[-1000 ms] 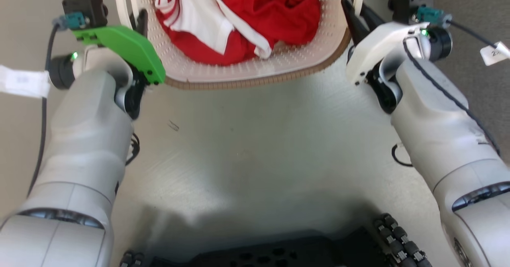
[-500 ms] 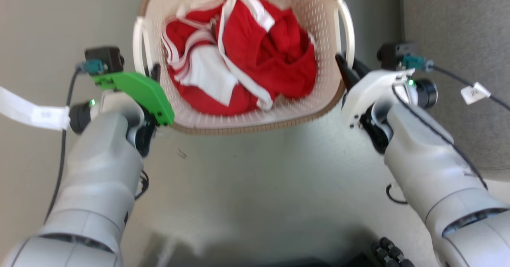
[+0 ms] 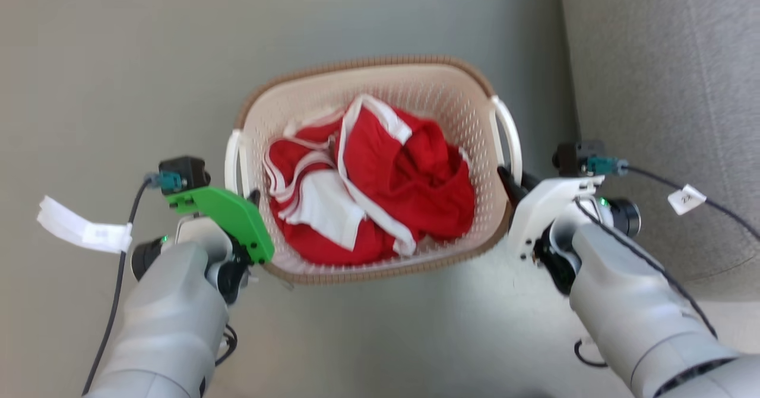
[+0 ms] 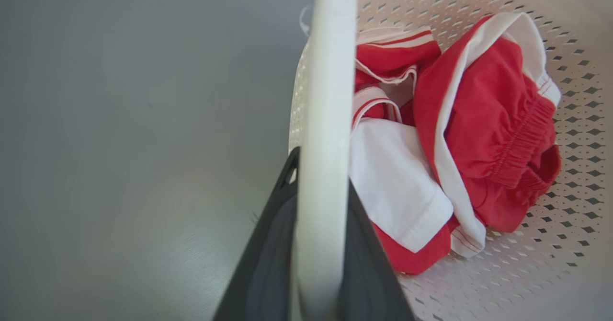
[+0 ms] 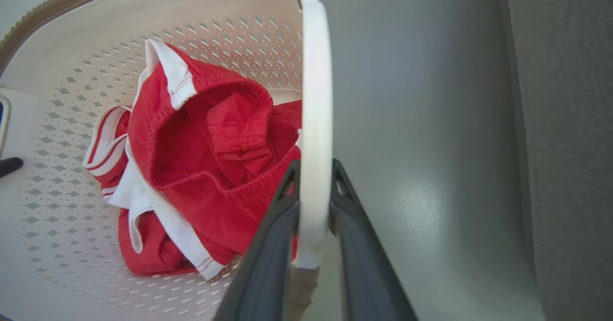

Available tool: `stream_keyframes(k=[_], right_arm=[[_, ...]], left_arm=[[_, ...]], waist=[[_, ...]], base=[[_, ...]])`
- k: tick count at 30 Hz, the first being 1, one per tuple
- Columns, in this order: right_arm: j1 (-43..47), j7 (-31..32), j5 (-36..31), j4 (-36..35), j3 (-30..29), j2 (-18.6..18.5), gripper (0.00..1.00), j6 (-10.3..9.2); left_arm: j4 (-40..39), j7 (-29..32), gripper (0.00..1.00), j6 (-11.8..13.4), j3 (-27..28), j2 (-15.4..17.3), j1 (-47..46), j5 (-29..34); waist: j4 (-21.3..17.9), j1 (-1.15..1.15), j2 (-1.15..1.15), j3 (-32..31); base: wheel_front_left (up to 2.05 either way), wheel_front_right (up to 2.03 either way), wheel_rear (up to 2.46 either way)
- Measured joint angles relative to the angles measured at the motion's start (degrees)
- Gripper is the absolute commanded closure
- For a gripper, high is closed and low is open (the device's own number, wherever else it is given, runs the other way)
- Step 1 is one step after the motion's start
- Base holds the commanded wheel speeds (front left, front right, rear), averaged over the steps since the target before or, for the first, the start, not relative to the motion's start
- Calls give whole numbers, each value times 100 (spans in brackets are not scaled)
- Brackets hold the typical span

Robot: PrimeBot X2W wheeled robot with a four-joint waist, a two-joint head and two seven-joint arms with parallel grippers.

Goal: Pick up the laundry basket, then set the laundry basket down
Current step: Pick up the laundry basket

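The laundry basket point(image 3: 368, 63) is cream-white and perforated with a brown woven-look rim, and sits in the middle of the head view. Red-and-white clothes point(image 3: 380, 190) lie inside it. My left gripper point(image 3: 252, 199) is shut on the basket's left white handle point(image 3: 231, 160). In the left wrist view that handle point(image 4: 325, 96) runs between the dark fingers of the left gripper point(image 4: 322, 172). My right gripper point(image 3: 510, 181) is shut on the right handle point(image 3: 512, 136). The right wrist view shows that handle point(image 5: 313, 72) pinched in the right gripper point(image 5: 314, 167). I cannot tell whether the basket touches the floor.
Smooth grey floor point(image 3: 119, 59) lies around and beyond the basket. A grey textured surface point(image 3: 665, 89), like carpet or upholstery, runs along the right side close to the right arm. Cables with white tags point(image 3: 83, 228) hang off both wrists.
The whole head view has shifted. The basket and both grippers now show lower and fully in the picture, and the robot's dark base has left it. Both grippers stay shut on the handles.
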Motion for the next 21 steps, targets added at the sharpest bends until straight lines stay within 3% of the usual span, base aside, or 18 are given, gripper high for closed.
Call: stream_keyframes(k=[21], right_arm=[[1072, 669, 794, -250, 642, -15, 100, -2]], left_arm=[[103, 437, 100, 1, -135, 21, 926, -405]], waist=[[33, 0, 0, -1539]], base=[[0, 0, 0]])
